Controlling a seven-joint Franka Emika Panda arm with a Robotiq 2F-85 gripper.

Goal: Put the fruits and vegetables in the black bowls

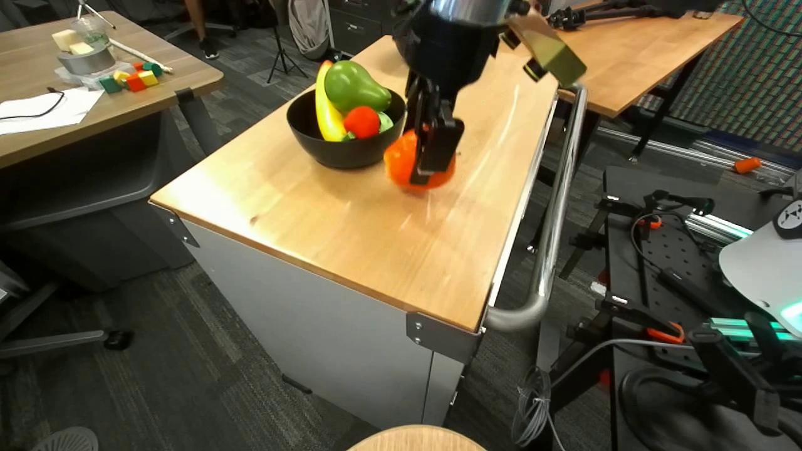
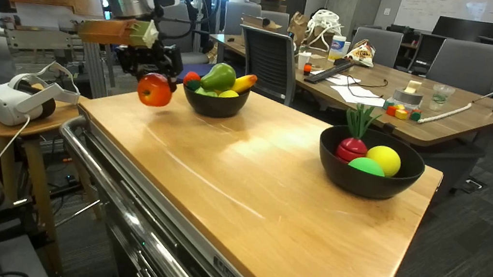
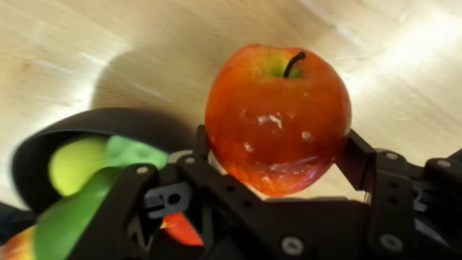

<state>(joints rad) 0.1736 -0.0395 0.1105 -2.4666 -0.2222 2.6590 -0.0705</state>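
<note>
Apple [image 3: 278,115]: your claw [image 3: 278,146] has it gripped from both sides, seemingly just clear of the bench [image 1: 351,238], between the nearer bowl [image 1: 344,153] and the edge with the rail [image 2: 131,221]. That bowl stands just beside the claw, toward the opposite edge. The apple is round, with no long axis to line up; you'll probably need to rise above the bowl's lip, then cross.
</note>
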